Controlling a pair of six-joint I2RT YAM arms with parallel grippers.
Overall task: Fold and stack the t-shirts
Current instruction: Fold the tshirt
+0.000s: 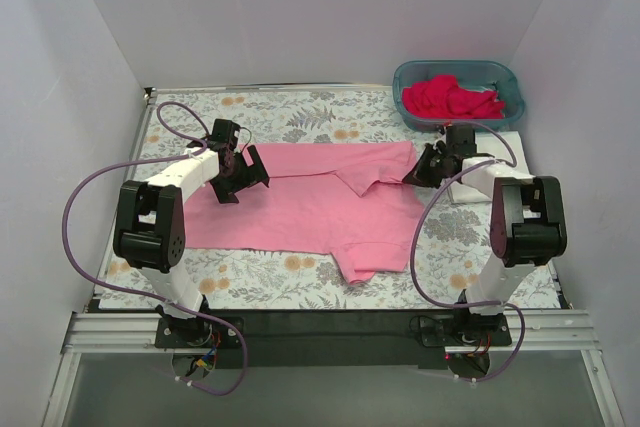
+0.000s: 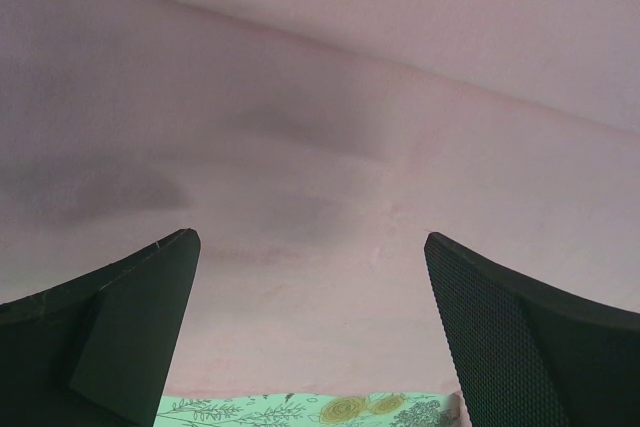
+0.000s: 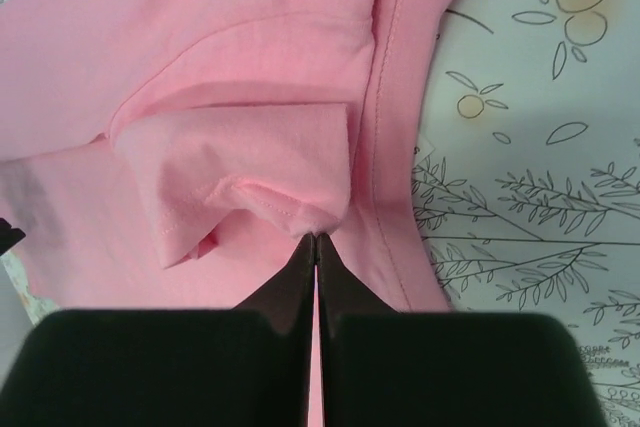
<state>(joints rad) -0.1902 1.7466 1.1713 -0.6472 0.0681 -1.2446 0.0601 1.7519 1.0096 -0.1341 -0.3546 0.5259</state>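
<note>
A light pink t-shirt (image 1: 300,202) lies spread flat across the middle of the floral cloth, with one sleeve pointing to the near edge. At the shirt's right end my right gripper (image 1: 416,173) is shut. In the right wrist view its tips (image 3: 316,237) pinch a bunched fold of the pink fabric (image 3: 240,162) beside a stitched hem. My left gripper (image 1: 240,173) hovers open over the shirt's left end. The left wrist view shows its jaws (image 2: 310,235) spread wide with mostly pink cloth (image 2: 300,97) beneath them. Deep pink-red t-shirts (image 1: 452,97) are piled in the basket.
The teal basket (image 1: 512,82) stands at the back right corner. A white folded cloth (image 1: 468,189) lies under the right arm, right of the pink shirt. The grey-and-orange floral cloth (image 1: 290,282) covers the table, with white walls on three sides.
</note>
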